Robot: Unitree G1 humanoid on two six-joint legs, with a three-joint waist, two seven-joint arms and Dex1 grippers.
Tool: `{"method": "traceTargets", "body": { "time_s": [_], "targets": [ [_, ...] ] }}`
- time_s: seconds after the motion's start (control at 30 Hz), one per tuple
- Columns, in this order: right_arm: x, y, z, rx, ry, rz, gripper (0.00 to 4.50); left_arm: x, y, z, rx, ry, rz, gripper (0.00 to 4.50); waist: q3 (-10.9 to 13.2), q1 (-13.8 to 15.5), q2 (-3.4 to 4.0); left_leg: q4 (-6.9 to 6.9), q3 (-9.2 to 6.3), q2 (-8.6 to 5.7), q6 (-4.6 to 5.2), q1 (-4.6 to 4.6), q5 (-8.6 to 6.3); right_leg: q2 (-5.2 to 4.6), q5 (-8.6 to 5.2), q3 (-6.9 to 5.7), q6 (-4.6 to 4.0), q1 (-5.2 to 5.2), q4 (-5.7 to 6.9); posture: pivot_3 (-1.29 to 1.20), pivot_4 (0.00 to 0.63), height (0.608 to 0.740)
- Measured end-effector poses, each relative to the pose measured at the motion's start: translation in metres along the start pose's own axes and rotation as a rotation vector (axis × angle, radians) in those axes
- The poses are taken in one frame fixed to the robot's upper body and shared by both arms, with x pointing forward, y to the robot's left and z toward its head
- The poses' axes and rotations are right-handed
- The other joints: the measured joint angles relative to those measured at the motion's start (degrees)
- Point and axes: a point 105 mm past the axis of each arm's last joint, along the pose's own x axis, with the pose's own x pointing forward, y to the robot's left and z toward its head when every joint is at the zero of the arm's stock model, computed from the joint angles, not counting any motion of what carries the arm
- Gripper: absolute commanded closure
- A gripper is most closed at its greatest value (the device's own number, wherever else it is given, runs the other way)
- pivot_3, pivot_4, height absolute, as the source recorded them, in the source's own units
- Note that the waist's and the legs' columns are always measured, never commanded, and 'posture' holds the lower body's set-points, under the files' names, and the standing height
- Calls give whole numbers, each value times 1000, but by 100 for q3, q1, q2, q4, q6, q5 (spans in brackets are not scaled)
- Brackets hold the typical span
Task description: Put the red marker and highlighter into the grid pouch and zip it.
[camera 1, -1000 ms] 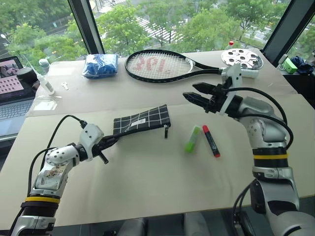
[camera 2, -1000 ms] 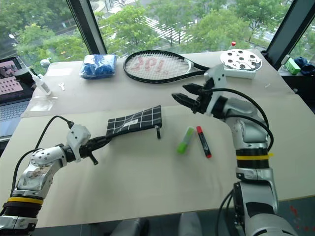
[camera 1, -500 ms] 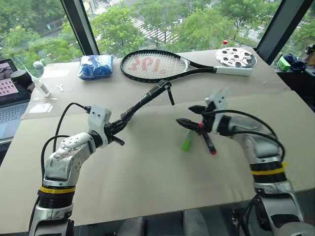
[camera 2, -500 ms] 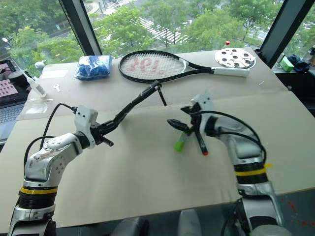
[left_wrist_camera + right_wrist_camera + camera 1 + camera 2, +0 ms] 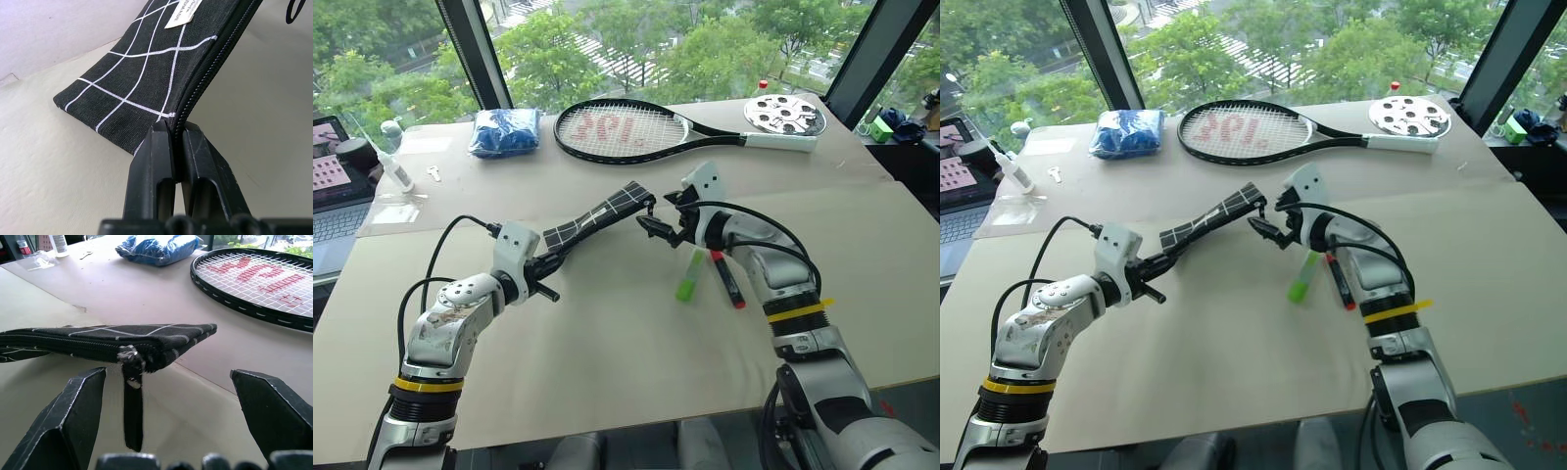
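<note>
Head views: one grid pouch (image 5: 599, 216) is held off the desk (image 5: 607, 333), tilted, its far end raised. The left end effector (image 5: 551, 262) is clamped tight on the pouch's near end. The right end effector (image 5: 658, 223) stands with fingers spread wide, holding nothing, just beside the pouch's far end where one black zipper pull strap (image 5: 649, 205) hangs. One highlighter (image 5: 688, 276) and one red marker (image 5: 725, 278) lie side by side on the desk, close together, below the right forearm. Further back lie one tennis racket (image 5: 636, 130), one blue cloth bundle (image 5: 510, 132) and one round perforated white disc (image 5: 784, 115). One laptop (image 5: 335, 186) sits at the left edge.

Left wrist view: two black fingers (image 5: 154, 166) pinch the pouch's corner at the zipper line, fully closed on the fabric. One white label (image 5: 182, 12) shows on the grid face.

Right wrist view: two fingers (image 5: 73, 416) stand far apart, one each side of the pouch's end; the zipper appears closed and the strap dangles between them, touching neither. The racket and the blue bundle lie behind.
</note>
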Motion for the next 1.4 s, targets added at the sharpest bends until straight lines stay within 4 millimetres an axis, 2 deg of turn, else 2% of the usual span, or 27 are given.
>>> {"method": "traceTargets", "body": {
  "time_s": [0.1,0.23,0.67,0.77,1.13,1.4],
  "targets": [
    [3,6,0,-3,1,23,21,1,-1,0,-5,-3,0,4500,0,-2,0,0,0,0,0,0,0,0,0,0,0,0,0,0,150,740],
    [3,14,-11,-11,33,49,21,3,-2,0,-26,-12,8,4500,0,-1,0,2,0,-1,0,-1,0,-1,0,0,0,0,1,0,150,740],
    [9,9,-15,-7,42,-16,21,3,-2,0,-37,-20,13,4500,0,-10,0,2,0,-1,0,0,0,-1,1,0,-1,0,1,0,150,740],
    [11,6,-12,-17,34,-32,688,3,-2,0,-37,-19,12,4500,0,-11,0,2,0,0,0,0,0,0,1,0,-1,0,2,0,150,740],
    [11,9,-7,-22,8,-6,4458,3,-2,0,-37,-19,13,4500,0,-13,0,2,0,0,0,0,0,0,1,0,-1,0,2,0,150,740],
    [13,14,-7,-49,19,15,4458,3,-2,0,-37,-19,13,4500,0,-14,0,3,0,0,0,0,0,0,1,0,-1,0,3,0,150,740]
  ]
}}
